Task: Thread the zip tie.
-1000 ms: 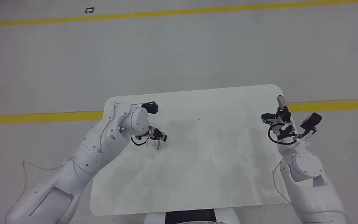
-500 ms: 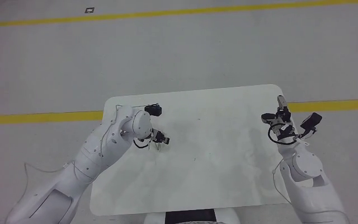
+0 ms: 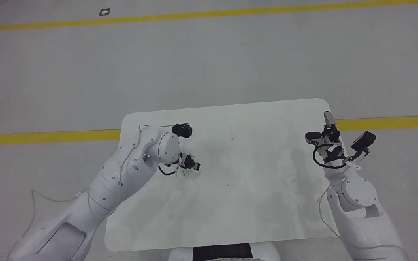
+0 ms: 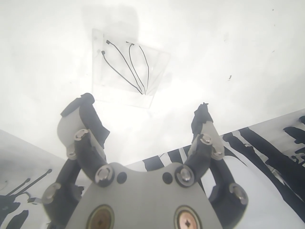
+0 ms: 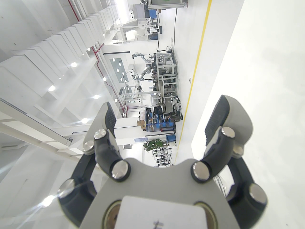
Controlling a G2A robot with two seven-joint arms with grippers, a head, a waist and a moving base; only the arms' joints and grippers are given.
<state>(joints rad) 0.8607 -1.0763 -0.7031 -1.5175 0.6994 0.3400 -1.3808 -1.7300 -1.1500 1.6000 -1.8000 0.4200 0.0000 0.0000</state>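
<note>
**Zip ties lie in a clear tray; both end effectors stand open**

A shallow clear tray (image 4: pixel 100 89) sits flat on the white surface (image 3: pixel 261 196). In the left wrist view it lies just ahead of the left end effector (image 4: pixel 143 117). Inside it lie several thin black zip ties (image 4: pixel 119 64), loose and unthreaded. Their long axes run roughly from one side of the tray to the opposite corner. The small square heads are spread apart along the side farther from the end effector, and the tails draw together into the corner nearest it, so the strands fan out like spokes. Each strand bows gently. How many there are cannot be told for certain, though about four show.

The left end effector is spread wide with nothing between its fingers (image 4: pixel 81 113). It hangs above the surface, short of the tray's near edge and not touching it. In the top view this end effector (image 3: pixel 189 163) is at left of centre in the frame, over the left part of the surface.

The right end effector (image 3: pixel 324 129) is at the right of the frame, beside the surface's right edge, pointing toward the top of the frame. Its own view shows it (image 5: pixel 164 110) spread apart and empty, facing out over the pale floor (image 5: pixel 262 36) and a yellow line (image 5: pixel 197 55).
</note>
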